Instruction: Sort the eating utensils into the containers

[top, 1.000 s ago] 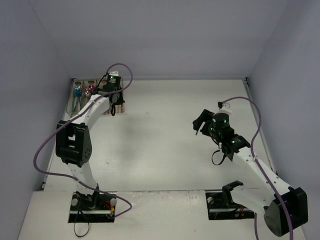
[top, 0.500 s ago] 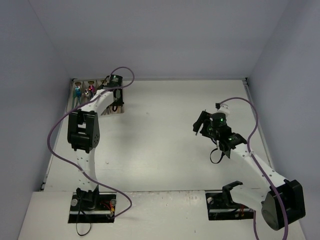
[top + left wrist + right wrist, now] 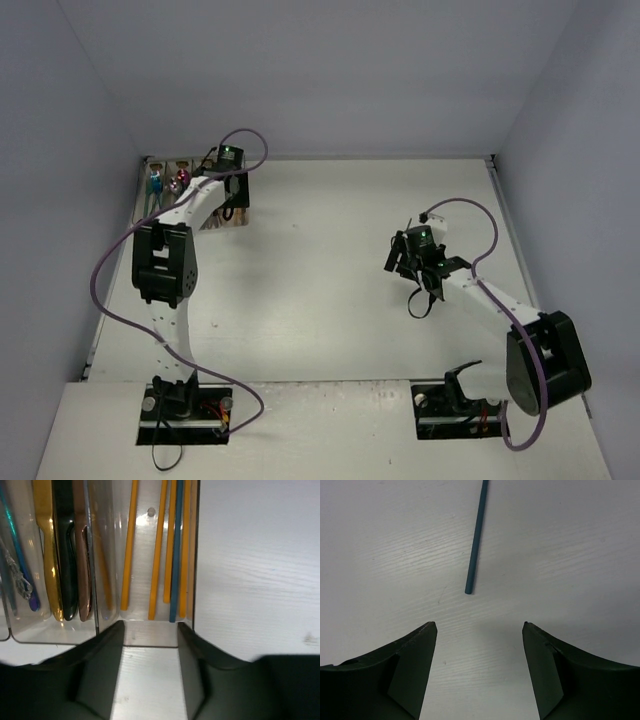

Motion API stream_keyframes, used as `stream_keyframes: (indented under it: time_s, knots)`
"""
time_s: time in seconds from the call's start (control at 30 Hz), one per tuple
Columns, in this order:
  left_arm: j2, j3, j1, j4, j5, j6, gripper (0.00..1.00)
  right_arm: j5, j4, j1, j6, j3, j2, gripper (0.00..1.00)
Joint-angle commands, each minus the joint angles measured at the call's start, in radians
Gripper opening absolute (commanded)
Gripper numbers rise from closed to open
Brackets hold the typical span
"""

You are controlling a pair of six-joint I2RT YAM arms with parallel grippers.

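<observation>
The containers (image 3: pixel 142 530) are clear bins in a row at the table's far left (image 3: pixel 146 212). In the left wrist view the rightmost bin holds several orange sticks (image 3: pixel 157 555) and one blue stick (image 3: pixel 176 555). The bin beside it holds gold (image 3: pixel 47 555), black (image 3: pixel 65 555) and copper (image 3: pixel 82 555) utensils. Teal handles (image 3: pixel 12 555) lie further left. My left gripper (image 3: pixel 151 629) (image 3: pixel 231 207) hovers at the near end of the stick bin, open and empty. My right gripper (image 3: pixel 479 626) (image 3: pixel 398 256) is open over the bare table. A teal stick (image 3: pixel 476 535) lies just ahead of its fingertips, untouched.
Teal (image 3: pixel 155 183) and pink (image 3: pixel 180 180) utensil heads show in the left bins from above. White walls close in the table at the back and on both sides. Purple cables loop from both arms.
The left jaws have parted and the left arm has come down at the bins. The right arm has stretched out lower, its gripper shifting slightly left and toward me.
</observation>
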Motion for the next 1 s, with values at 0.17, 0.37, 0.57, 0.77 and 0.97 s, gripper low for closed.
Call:
stream_keyframes:
  time_s: [0.17,0.37,0.57,0.77,0.97]
  knots:
    - [-0.448,-0.169,-0.137,0.09,0.018,-0.017,0.72,0.173,-0.052,-0.012,-0.005,0.22,0.235,0.58]
    - [-0.634,-0.348,-0.223,0.107,0.053,-0.012,0.79,0.151,-0.053,-0.034,-0.006,0.321,0.362,0.52]
    - [-0.784,-0.486,-0.247,0.123,0.118,-0.003,0.82,0.114,-0.052,-0.07,0.003,0.381,0.455,0.46]
    - [-0.875,-0.566,-0.264,0.132,0.186,-0.004,0.82,0.103,-0.052,-0.083,0.001,0.418,0.513,0.37]
    - [-0.896,-0.595,-0.281,0.134,0.217,-0.03,0.82,0.084,-0.052,-0.088,0.001,0.439,0.571,0.2]
